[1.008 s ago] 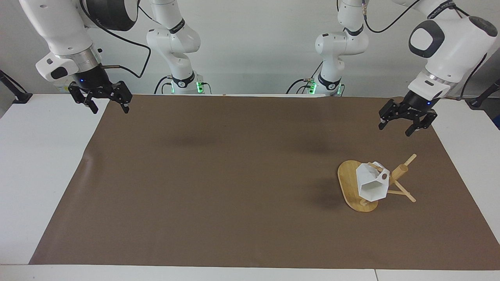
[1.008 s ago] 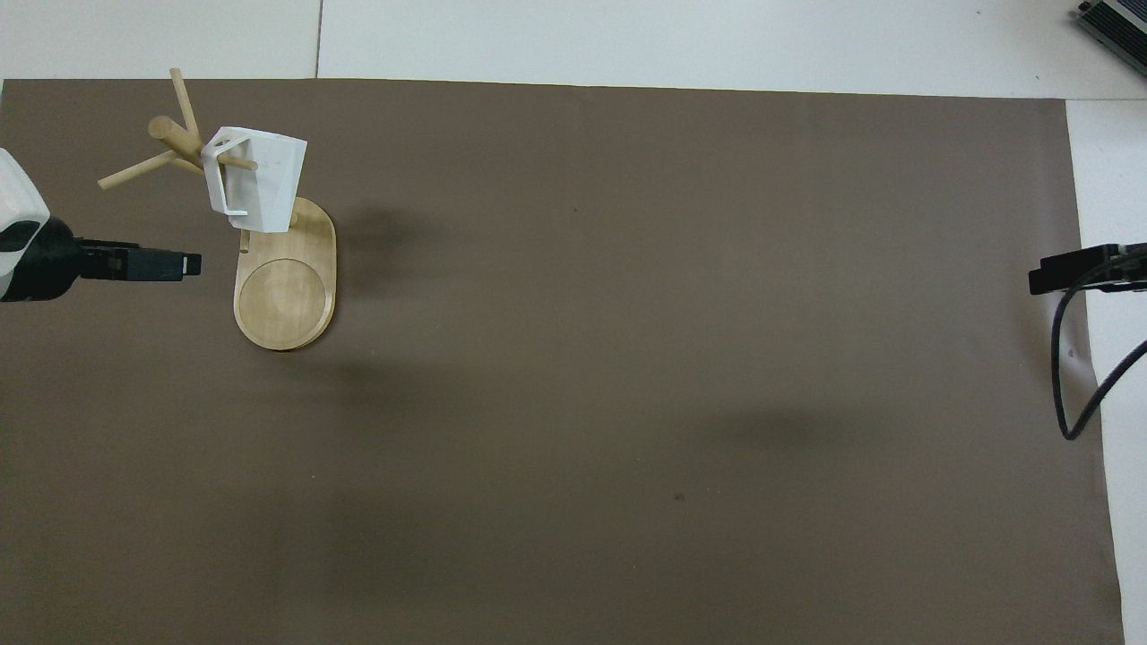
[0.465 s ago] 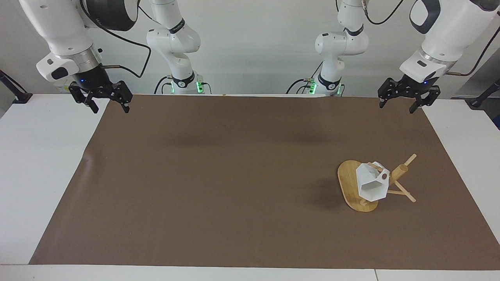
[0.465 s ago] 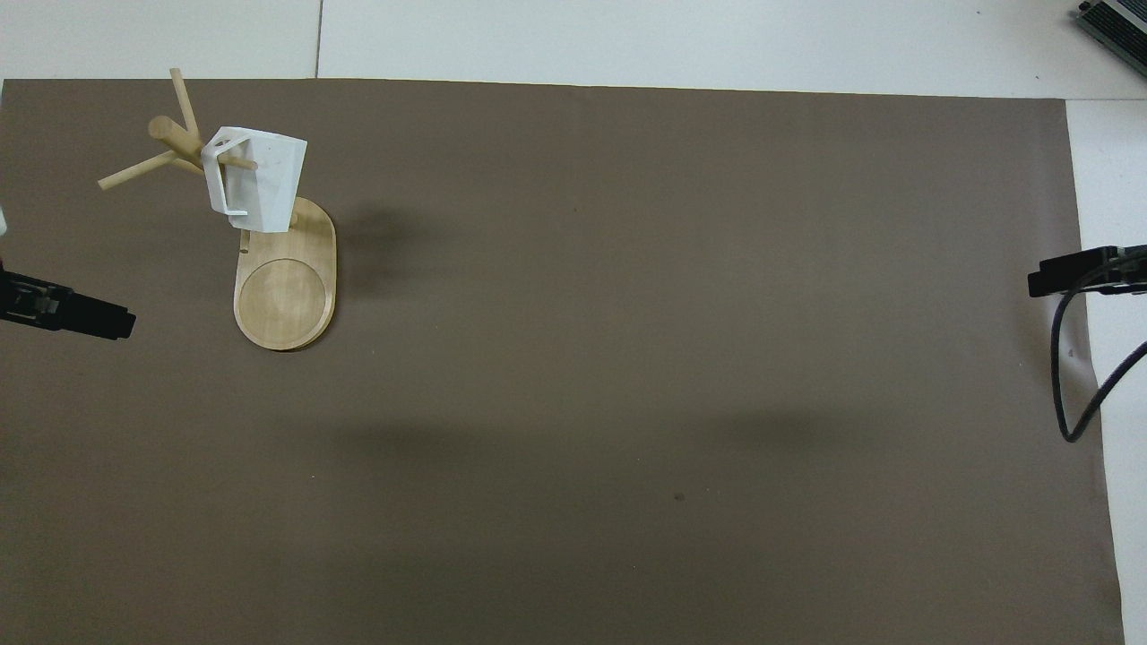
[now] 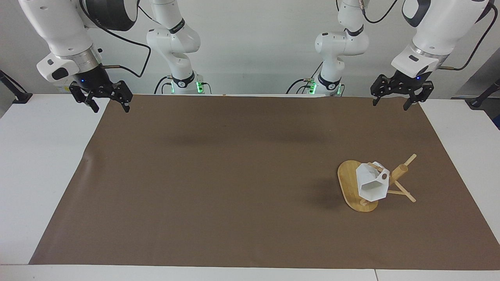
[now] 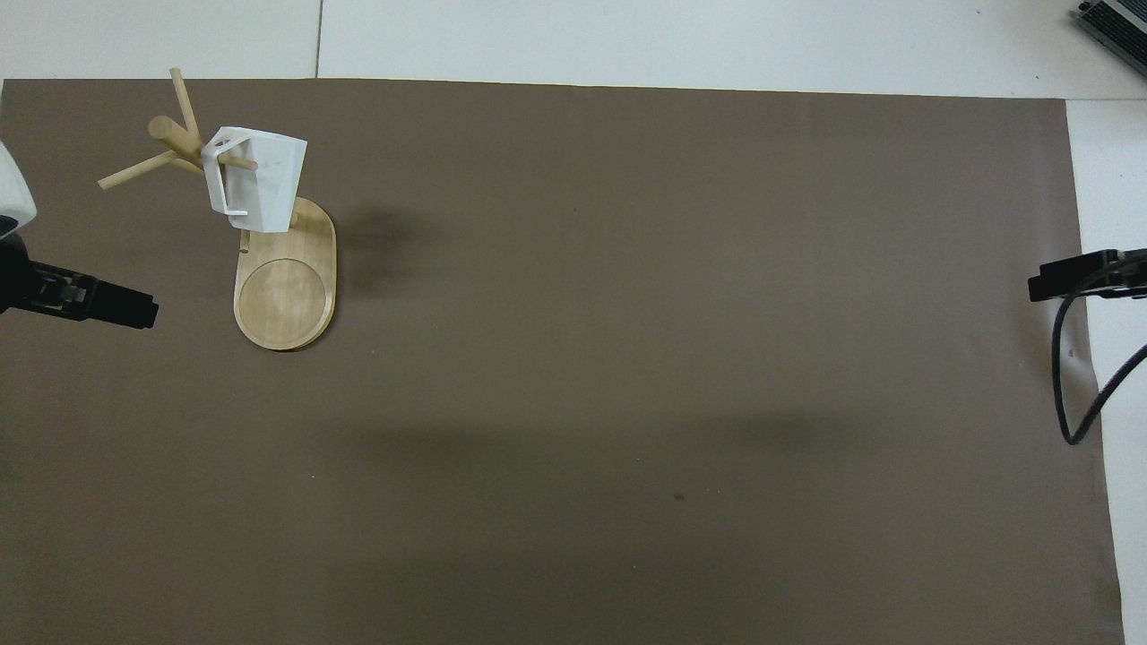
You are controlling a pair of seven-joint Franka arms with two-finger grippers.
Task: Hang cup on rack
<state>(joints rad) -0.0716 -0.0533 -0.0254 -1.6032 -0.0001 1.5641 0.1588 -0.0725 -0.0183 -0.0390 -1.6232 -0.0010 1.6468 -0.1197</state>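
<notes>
The white faceted cup (image 5: pixel 372 185) (image 6: pixel 255 179) hangs by its handle on a peg of the bamboo rack (image 5: pixel 347 183) (image 6: pixel 285 296), which stands toward the left arm's end of the table. Nothing touches the cup. My left gripper (image 5: pixel 390 105) (image 6: pixel 125 307) hangs open and empty, high over the mat's edge by the robots, well apart from the rack. My right gripper (image 5: pixel 110 109) (image 6: pixel 1053 282) waits open and empty, raised over the mat's corner at the right arm's end.
A brown mat (image 5: pixel 234 175) covers most of the white table (image 5: pixel 43 164). A black cable (image 6: pixel 1075 385) loops down from the right arm. A grey device (image 6: pixel 1116 22) sits at the table's corner farthest from the robots, at the right arm's end.
The left gripper has risen and drawn back from beside the rack toward the robots' edge of the mat. The cup stays on its peg. The right arm has not moved.
</notes>
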